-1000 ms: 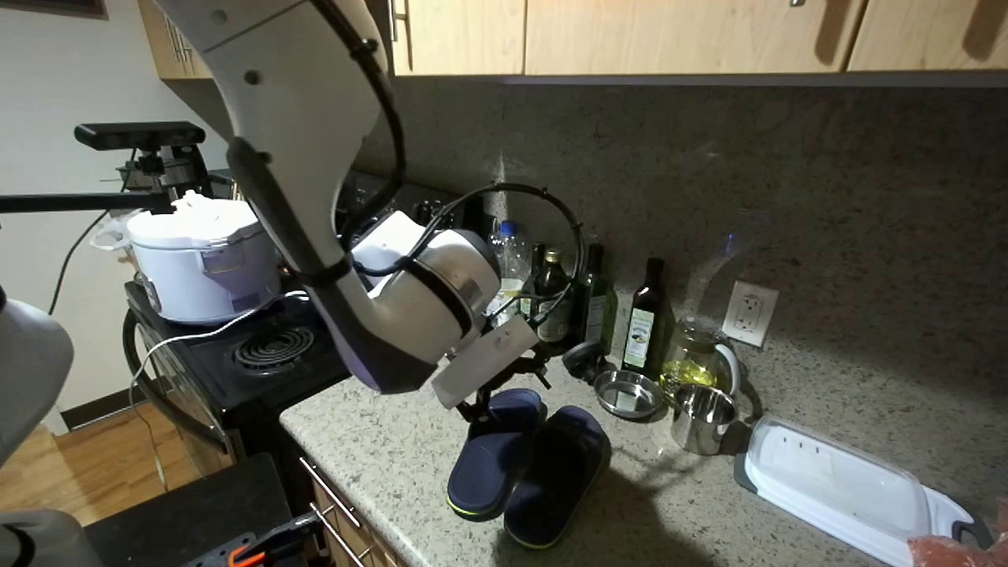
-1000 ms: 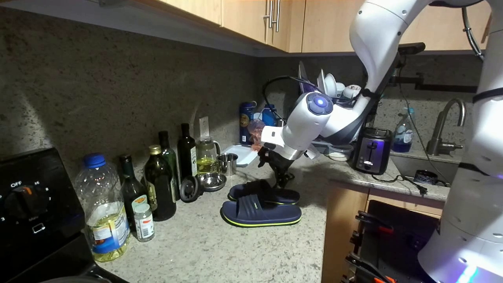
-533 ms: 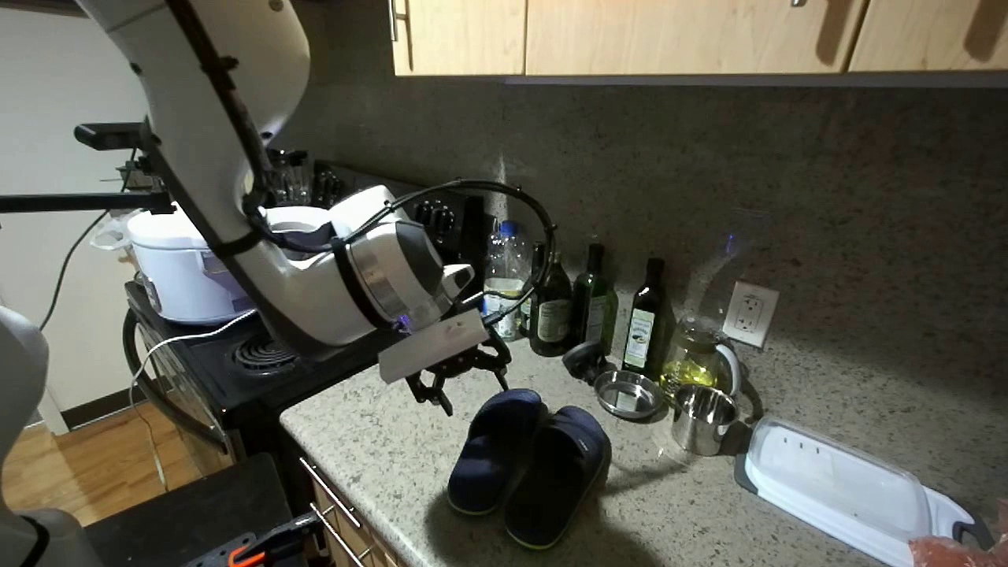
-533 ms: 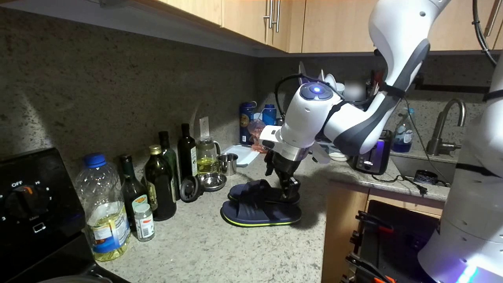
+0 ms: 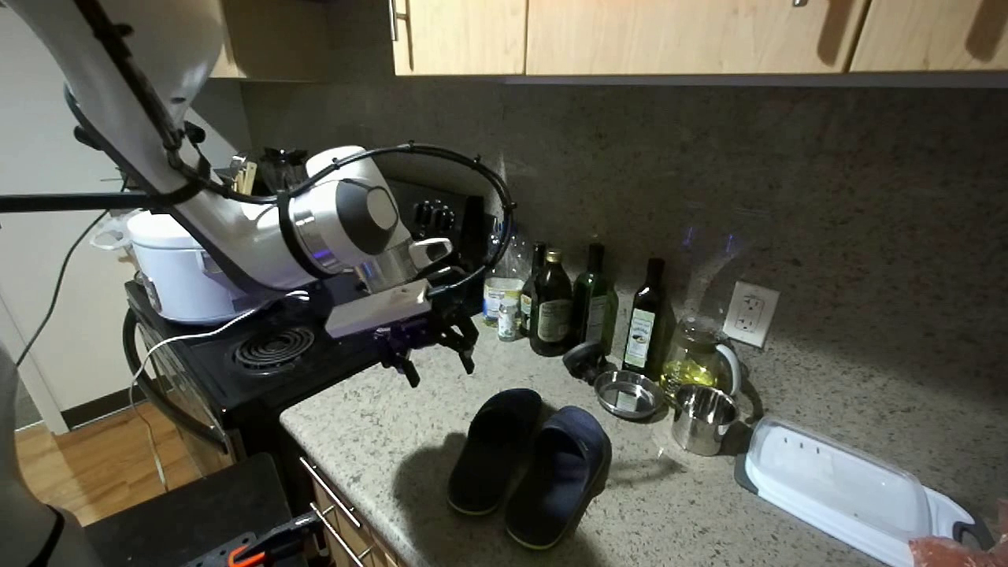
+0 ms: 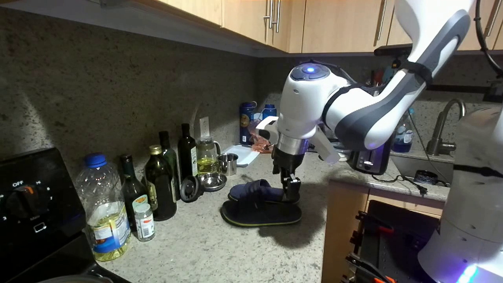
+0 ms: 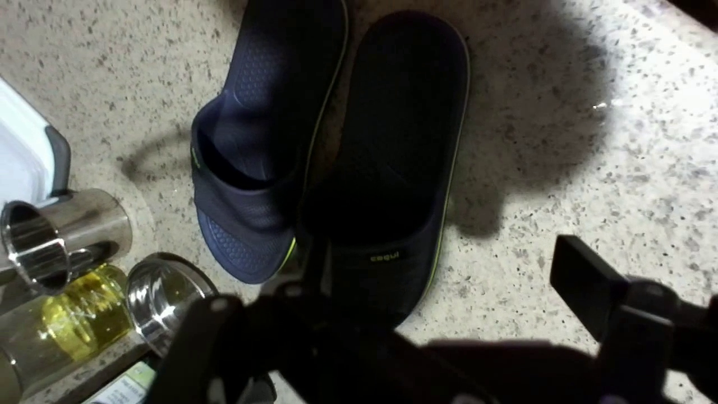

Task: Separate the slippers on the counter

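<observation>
An exterior view looks down across the bench point(image 5: 378, 425) toward the backsplash point(image 5: 866, 197) and stove point(image 5: 244, 386). From the stove end, tilted less, with the control panel point(image 6: 59, 173) close, an exterior view faces the blue bottles point(image 6: 246, 124) in the corner. Both take in the dark glass bottles point(image 5: 555, 315) and slide slippers point(image 5: 555, 480); the wrist view, nearest, looks steeply down on those slippers past the parted jaws.

Open counter point(image 5: 370, 437) beside slippers point(image 5: 555, 476); bottles point(image 5: 554, 311) beyond
</observation>
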{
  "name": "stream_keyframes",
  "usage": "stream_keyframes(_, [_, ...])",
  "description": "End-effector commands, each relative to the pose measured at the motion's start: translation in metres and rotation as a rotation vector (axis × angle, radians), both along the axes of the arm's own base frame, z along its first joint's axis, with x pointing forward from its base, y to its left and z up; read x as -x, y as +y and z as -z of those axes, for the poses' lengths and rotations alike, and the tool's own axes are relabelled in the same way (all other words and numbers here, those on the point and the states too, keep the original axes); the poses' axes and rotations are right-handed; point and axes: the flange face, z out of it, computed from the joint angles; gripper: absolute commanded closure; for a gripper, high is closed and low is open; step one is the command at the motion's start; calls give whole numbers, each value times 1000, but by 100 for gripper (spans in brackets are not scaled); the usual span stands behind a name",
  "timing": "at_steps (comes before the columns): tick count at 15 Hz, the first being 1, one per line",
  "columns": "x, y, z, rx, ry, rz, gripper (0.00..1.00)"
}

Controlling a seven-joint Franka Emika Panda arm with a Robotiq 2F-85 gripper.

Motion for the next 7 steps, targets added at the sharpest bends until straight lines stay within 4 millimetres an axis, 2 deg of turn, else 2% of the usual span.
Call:
stream_keyframes(1, [14, 10, -17, 14, -3, 143, 0])
stream_keyframes(3, [18, 12, -21, 18, -10, 210, 0])
stream_keyframes(4, [12, 10, -13, 11, 4, 152, 0])
stream_keyframes(7, [14, 13, -16, 11, -5, 186, 0])
